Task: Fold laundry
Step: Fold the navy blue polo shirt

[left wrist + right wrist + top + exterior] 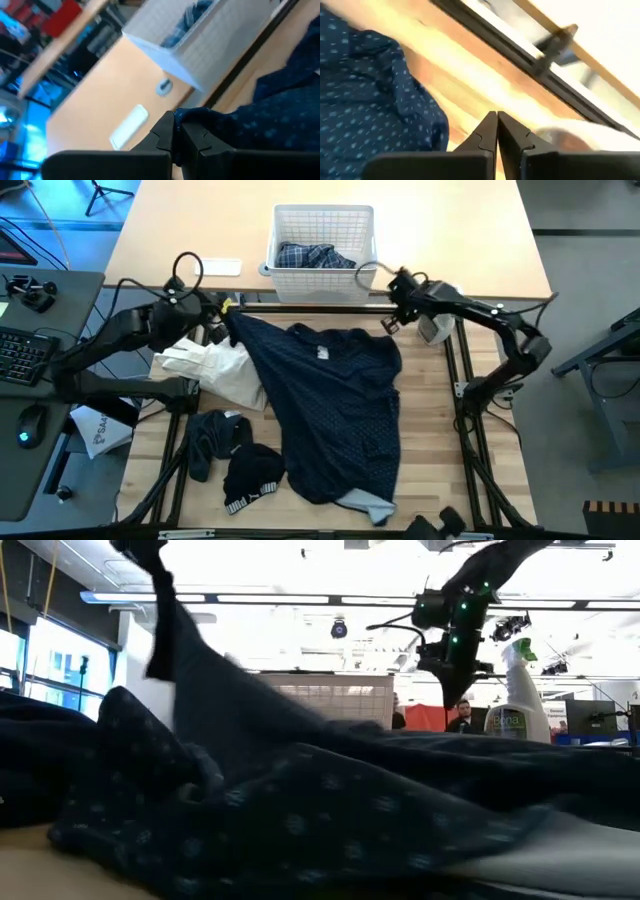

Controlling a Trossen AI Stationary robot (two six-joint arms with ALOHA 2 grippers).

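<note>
Pinching navy shirt (320, 395) corner — left tool (178, 131), right tool (497, 131) empty

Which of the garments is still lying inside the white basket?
The blue-and-white plaid shirt: only it sits in the basket. The navy dotted shirt, cream garment and black pieces lie on the table.

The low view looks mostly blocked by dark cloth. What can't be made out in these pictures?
- Low view: the navy dotted shirt fills the foreground and hides the table and the other clothes.
- High view: the white basket walls hide most of the plaid garment inside.
- Left wrist view: the left claw pinches the shirt, but blur hides which part.
- Right wrist view: the right claw is shut, empty; background blurred.
</note>
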